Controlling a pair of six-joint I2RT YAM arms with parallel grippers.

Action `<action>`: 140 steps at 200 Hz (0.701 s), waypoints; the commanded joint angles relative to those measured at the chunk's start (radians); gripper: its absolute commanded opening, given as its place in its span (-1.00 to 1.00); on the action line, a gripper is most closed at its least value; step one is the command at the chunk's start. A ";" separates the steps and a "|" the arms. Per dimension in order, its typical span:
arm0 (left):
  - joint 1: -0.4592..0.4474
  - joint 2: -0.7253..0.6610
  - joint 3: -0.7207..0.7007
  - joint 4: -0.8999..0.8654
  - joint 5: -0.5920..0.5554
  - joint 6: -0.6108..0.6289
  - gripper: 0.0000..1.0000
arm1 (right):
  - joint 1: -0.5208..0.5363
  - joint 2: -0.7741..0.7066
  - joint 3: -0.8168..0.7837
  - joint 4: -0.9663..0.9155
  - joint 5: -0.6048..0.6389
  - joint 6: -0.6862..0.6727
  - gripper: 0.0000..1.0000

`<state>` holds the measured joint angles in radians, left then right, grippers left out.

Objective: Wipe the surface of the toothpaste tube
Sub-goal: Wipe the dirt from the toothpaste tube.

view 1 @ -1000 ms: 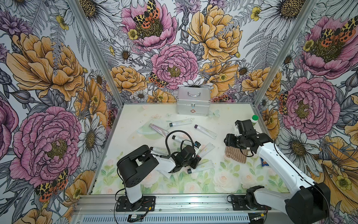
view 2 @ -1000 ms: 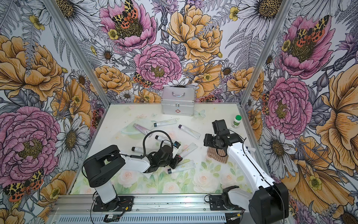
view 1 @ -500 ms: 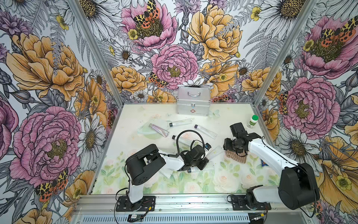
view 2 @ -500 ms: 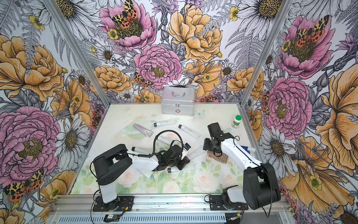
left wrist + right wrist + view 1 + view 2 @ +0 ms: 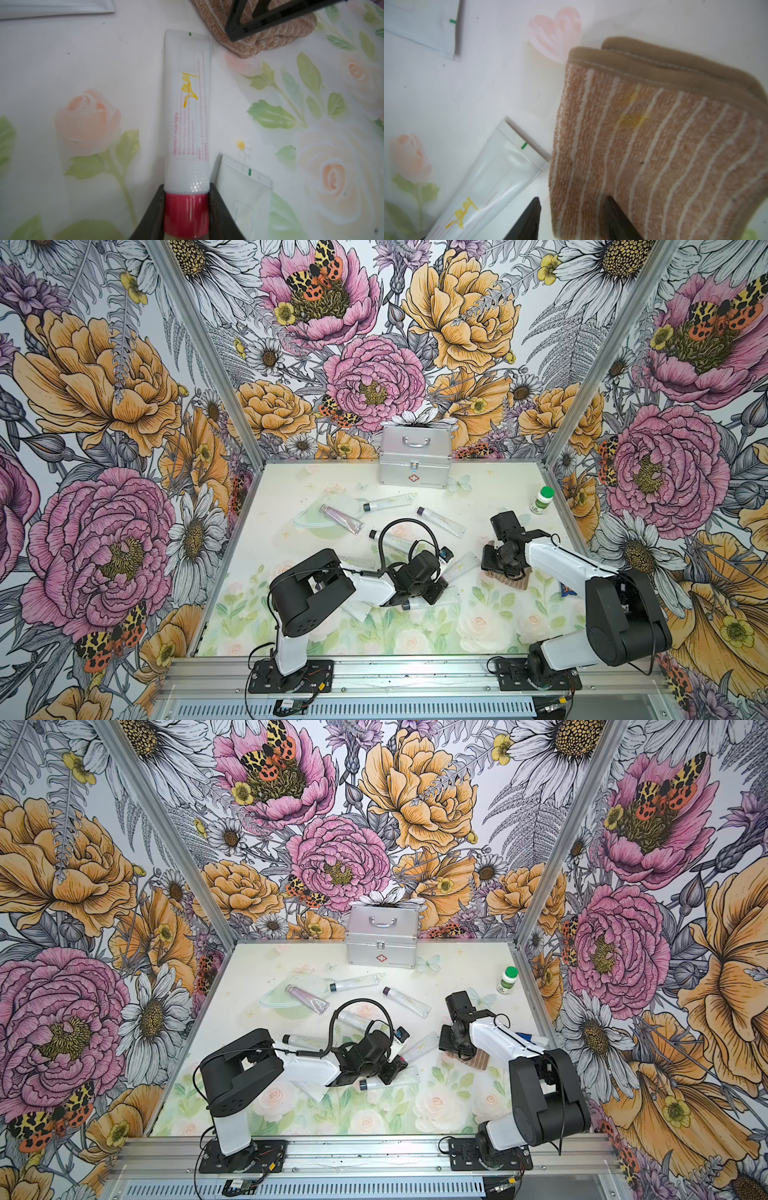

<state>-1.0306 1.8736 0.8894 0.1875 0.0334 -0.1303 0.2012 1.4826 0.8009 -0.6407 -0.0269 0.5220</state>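
Just beside my right claw point(image 5: 572, 198), half-open astride the cloth point(image 5: 654, 145), the tube point(image 5: 188, 108) lies flat end toward it, cap point(image 5: 186, 214) pinched in my left claw point(image 5: 186, 187).

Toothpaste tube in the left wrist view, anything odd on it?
Yes. A yellow scribble crosses the white toothpaste tube; it looks hand-drawn, not printed. The striped cloth carries a similar yellow smear.

Your white, red-capped toothpaste tube point(image 5: 188, 116) lies flat, yellow scribble up. The folded striped cloth point(image 5: 654, 145) sits beside its crimped end.
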 commanded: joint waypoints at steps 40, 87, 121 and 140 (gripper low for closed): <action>-0.006 0.024 -0.012 -0.054 0.005 0.000 -0.50 | -0.005 0.060 -0.015 0.065 -0.005 -0.007 -0.44; -0.007 0.009 -0.014 -0.056 0.006 0.003 -0.50 | -0.006 -0.038 0.005 0.064 -0.058 0.000 -0.90; -0.013 0.015 -0.012 -0.054 0.001 0.004 -0.50 | 0.011 -0.036 0.056 0.065 -0.164 0.001 -0.92; -0.016 0.026 -0.006 -0.054 -0.003 0.005 -0.50 | 0.031 -0.001 0.072 0.070 -0.208 0.002 -0.93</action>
<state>-1.0332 1.8736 0.8894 0.1875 0.0334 -0.1307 0.2077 1.4532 0.8276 -0.5991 -0.1459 0.5182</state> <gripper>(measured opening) 0.304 0.068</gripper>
